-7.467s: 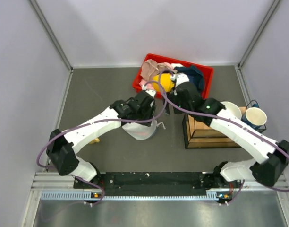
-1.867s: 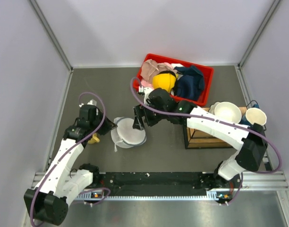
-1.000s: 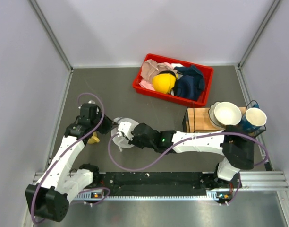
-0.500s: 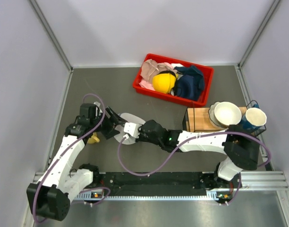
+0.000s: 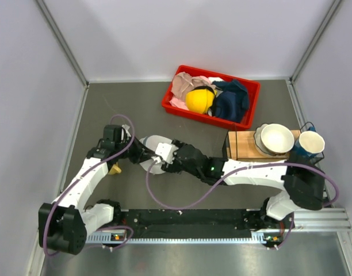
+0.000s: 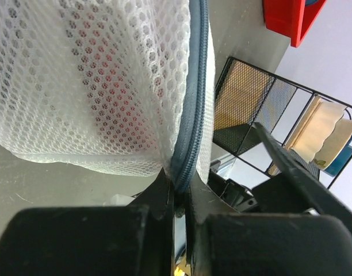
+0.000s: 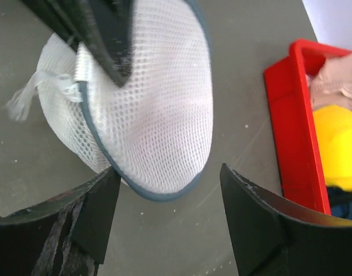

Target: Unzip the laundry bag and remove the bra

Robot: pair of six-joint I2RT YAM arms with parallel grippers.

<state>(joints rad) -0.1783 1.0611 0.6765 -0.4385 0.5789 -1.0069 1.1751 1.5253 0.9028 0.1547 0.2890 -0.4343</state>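
Note:
The laundry bag [image 5: 155, 148], a white mesh ball with a blue-grey zipper seam [image 6: 194, 98], lies on the grey table between my two arms. Red cloth, the bra [image 6: 104, 86], shows faintly through the mesh in the left wrist view. My left gripper [image 5: 142, 154] is shut on the bag's zipper seam, which is pinched between its fingertips [image 6: 179, 185]. My right gripper [image 5: 167, 156] stands open just right of the bag. In the right wrist view the bag [image 7: 159, 109] bulges above the right gripper [image 7: 167, 184] and touches neither finger. A dark left finger [image 7: 101, 34] presses on the bag's top.
A red bin [image 5: 252, 92] at the back holds a yellow rounded item [image 5: 199, 100], navy cloth [image 5: 232, 99] and beige-pink cloth [image 5: 184, 84]. A wooden box [image 5: 240, 150], a white bowl [image 5: 278, 138] and a cup [image 5: 312, 141] stand right. A small yellow object [image 5: 114, 169] lies by the left arm.
My right gripper has moved to the bag and partly closed. My left gripper opened, moved in to the bag and shut on its zipper seam.

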